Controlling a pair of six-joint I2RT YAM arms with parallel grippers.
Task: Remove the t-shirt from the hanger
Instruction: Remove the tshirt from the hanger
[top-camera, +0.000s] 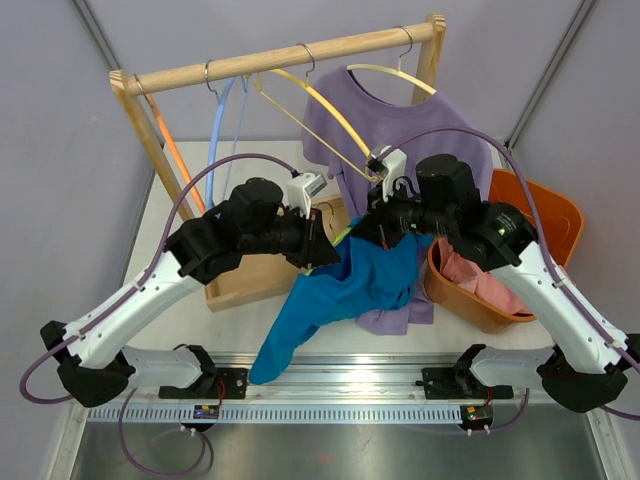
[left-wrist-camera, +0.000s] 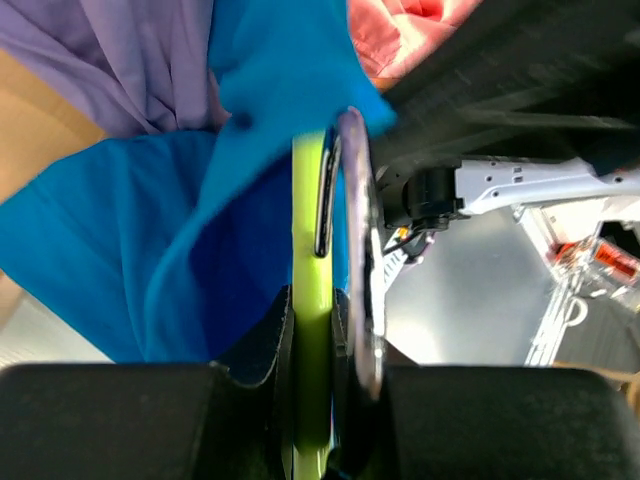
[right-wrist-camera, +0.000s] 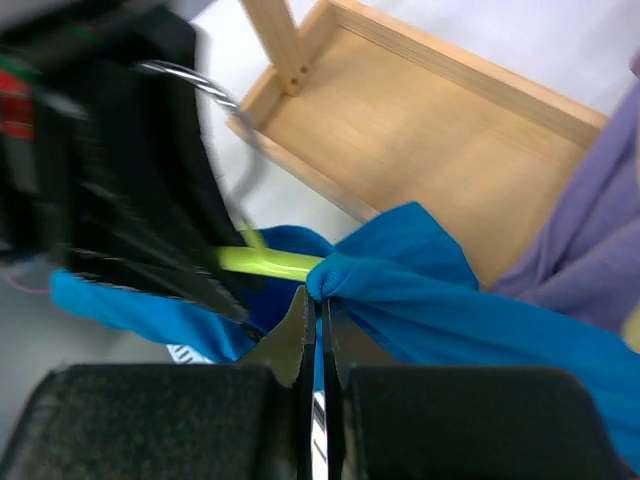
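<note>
Left gripper (left-wrist-camera: 312, 345), jaws pinched on lime-green hanger (left-wrist-camera: 310, 200), right gripper (right-wrist-camera: 318, 325), jaws closed on blue t-shirt (right-wrist-camera: 440, 305), both raised in front of wooden rack (top-camera: 290, 55)

Grey walls (top-camera: 40, 150) enclose a seemingly white table (top-camera: 235, 325).

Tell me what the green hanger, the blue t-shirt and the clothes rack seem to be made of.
Green hanger: probably plastic, smooth with a slight gloss.
Blue t-shirt: soft matte cloth, likely cotton knit, draping in folds.
Clothes rack: bare pale wood, unpainted, judging by its colour.
</note>
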